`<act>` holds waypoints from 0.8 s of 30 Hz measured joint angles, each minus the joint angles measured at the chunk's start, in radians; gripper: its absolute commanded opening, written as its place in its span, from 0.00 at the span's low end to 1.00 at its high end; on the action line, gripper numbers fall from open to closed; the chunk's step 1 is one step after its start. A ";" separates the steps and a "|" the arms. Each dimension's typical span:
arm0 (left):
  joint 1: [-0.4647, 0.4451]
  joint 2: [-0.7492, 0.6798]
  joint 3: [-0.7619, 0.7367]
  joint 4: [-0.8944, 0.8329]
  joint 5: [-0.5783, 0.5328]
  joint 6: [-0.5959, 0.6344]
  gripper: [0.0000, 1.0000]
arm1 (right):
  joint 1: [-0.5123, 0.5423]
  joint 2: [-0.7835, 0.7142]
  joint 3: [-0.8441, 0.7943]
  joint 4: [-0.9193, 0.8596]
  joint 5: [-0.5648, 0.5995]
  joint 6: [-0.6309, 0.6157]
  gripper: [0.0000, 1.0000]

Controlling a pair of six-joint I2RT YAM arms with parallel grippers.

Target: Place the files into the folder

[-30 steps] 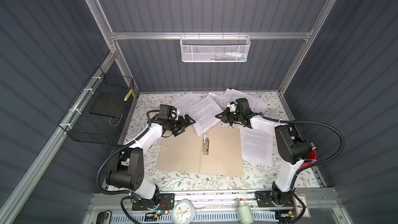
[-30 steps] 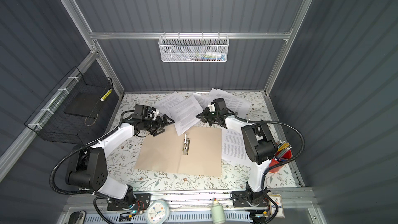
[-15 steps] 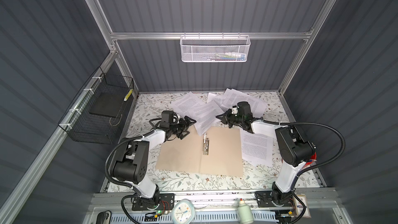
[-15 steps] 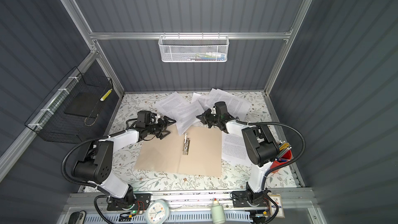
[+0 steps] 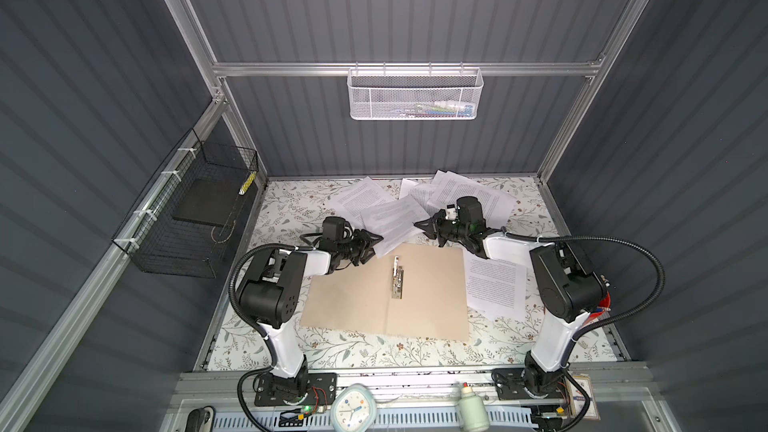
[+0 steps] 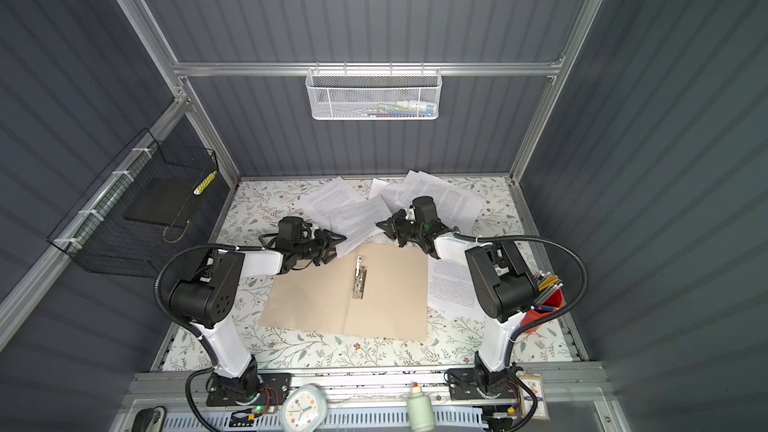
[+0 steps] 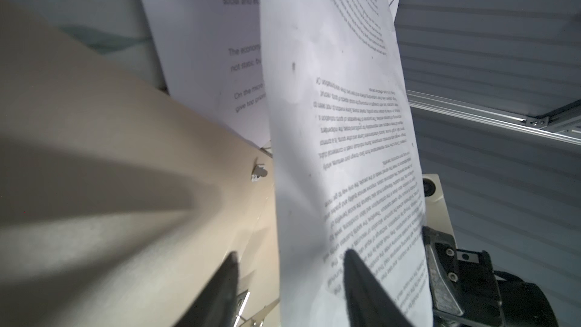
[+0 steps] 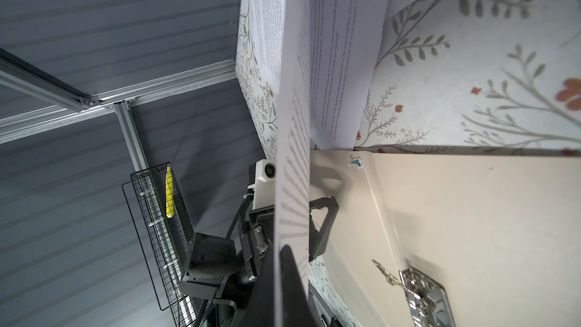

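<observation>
Your right hand [image 5: 419, 225] is clamped on 1 sheet [image 5: 392, 218]; your left hand [image 5: 374, 241] straddles its other end, jaws half open. The folder [image 5: 428, 292] lies just beside it, on the near side

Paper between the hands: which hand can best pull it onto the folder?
Probably right: the right hand grips the paper by its edge near the folder; the left hand has fingers apart around the other edge.

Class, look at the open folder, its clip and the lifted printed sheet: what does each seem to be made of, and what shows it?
Folder: probably kraft card, matte tan, lying flat with one centre crease.
Clip: metal, shiny silver with bright glints.
Printed sheet: thin white paper, matte, bowing along its length, with black text.
</observation>
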 measured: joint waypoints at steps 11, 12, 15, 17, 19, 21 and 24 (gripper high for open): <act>0.000 0.055 0.074 0.034 0.008 -0.004 0.00 | -0.001 -0.080 -0.109 0.002 -0.021 -0.079 0.78; 0.000 0.051 0.100 0.007 0.012 0.020 0.00 | -0.003 -0.100 -0.120 -0.012 -0.023 -0.109 0.87; 0.000 0.030 0.169 -0.090 0.035 0.102 0.00 | -0.024 -0.162 -0.159 -0.053 -0.033 -0.202 0.99; 0.000 0.010 0.222 -0.173 0.058 0.167 0.00 | -0.058 -0.196 -0.195 -0.074 -0.041 -0.259 0.99; 0.000 0.004 0.287 -0.246 0.090 0.227 0.00 | -0.105 -0.215 -0.227 -0.111 -0.048 -0.324 0.99; -0.001 0.004 0.332 -0.293 0.123 0.269 0.00 | -0.150 -0.217 -0.248 -0.151 -0.048 -0.387 0.99; -0.009 0.004 0.387 -0.386 0.167 0.337 0.00 | -0.202 -0.217 -0.262 -0.212 -0.048 -0.477 0.99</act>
